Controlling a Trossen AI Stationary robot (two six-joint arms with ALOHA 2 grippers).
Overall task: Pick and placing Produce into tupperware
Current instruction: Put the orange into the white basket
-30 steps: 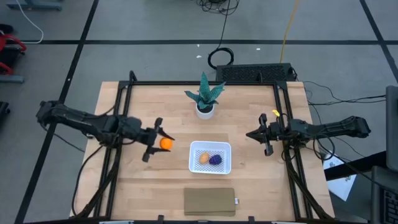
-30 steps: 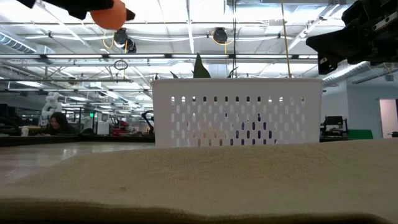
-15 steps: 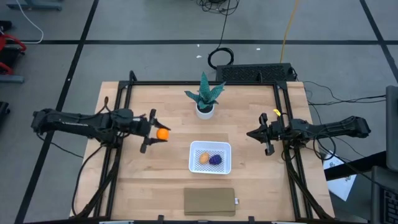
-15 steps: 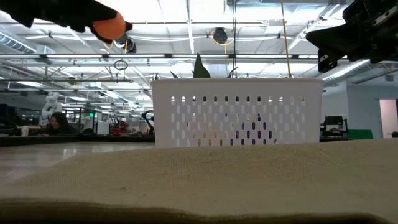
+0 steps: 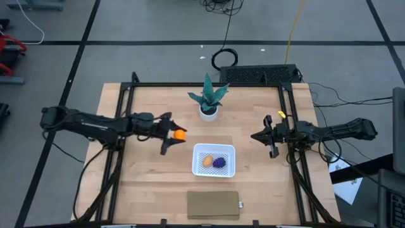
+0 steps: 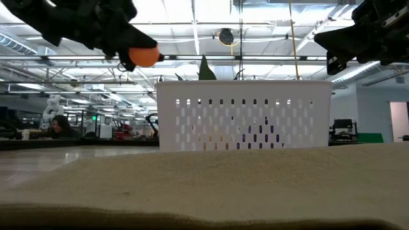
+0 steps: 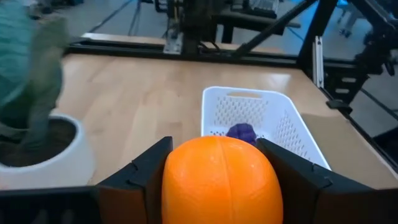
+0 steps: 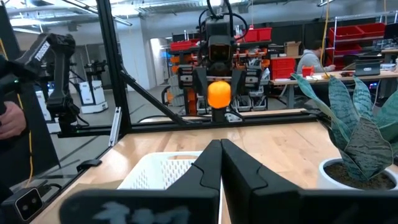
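White tupperware holds two produce pieces — tan-yellow oval, purple lump.

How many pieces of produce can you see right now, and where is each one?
3. The orange ball is held in the left claw above the table, left of the white container. The tan-yellow oval and purple lump lie inside the container.

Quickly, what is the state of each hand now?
Left hand: closed on the orange ball, in the air beside the tupperware.
Right hand: shut, holding nothing.
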